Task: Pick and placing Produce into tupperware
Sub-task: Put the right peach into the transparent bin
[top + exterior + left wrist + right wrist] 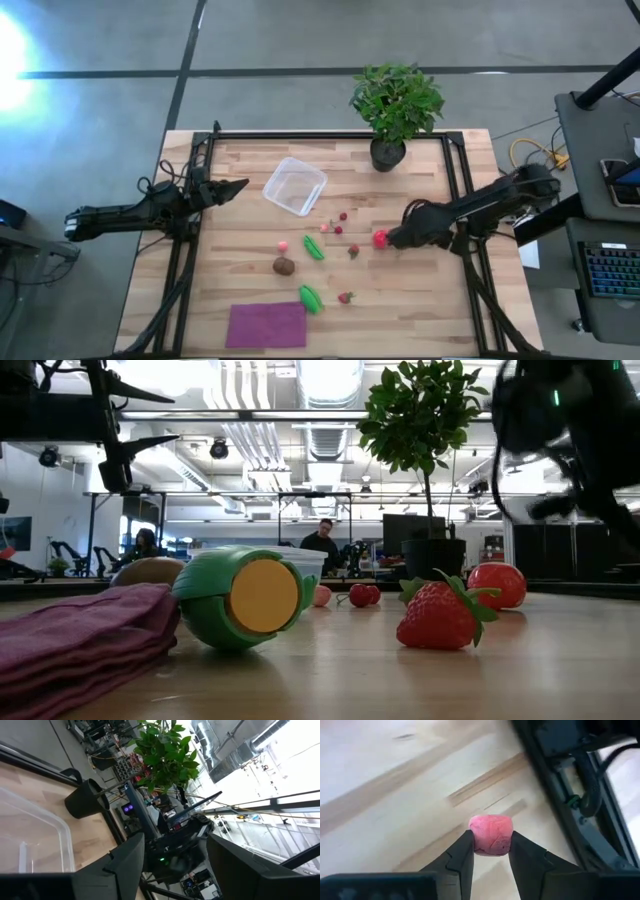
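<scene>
The clear tupperware [295,186] stands on the table's far middle, also at the edge of the left wrist view [30,835]. Loose produce lies nearer: two green pieces [314,247] [310,298], a brown oval [284,266], strawberries [346,297] [440,615], and tiny red [342,216] and pink [283,245] bits. My right gripper [388,238] [491,851] is shut on the red ball [380,238]. My left gripper [240,185] [175,870] hangs open, left of the tupperware. My right gripper pinches the red ball [491,835] between its two fingers, one pad [465,851] on each side of its middle. The fingers reach in from the table's right side, low over the wood. Whether the ball rests on the table [395,780] or is lifted, I cannot tell.
A potted plant [395,105] stands at the far edge, right of the tupperware. A folded purple cloth [266,324] [80,635] lies at the near edge beside one green piece [240,598]. Tiny red bits lie between tupperware and ball. People sit in the room behind.
</scene>
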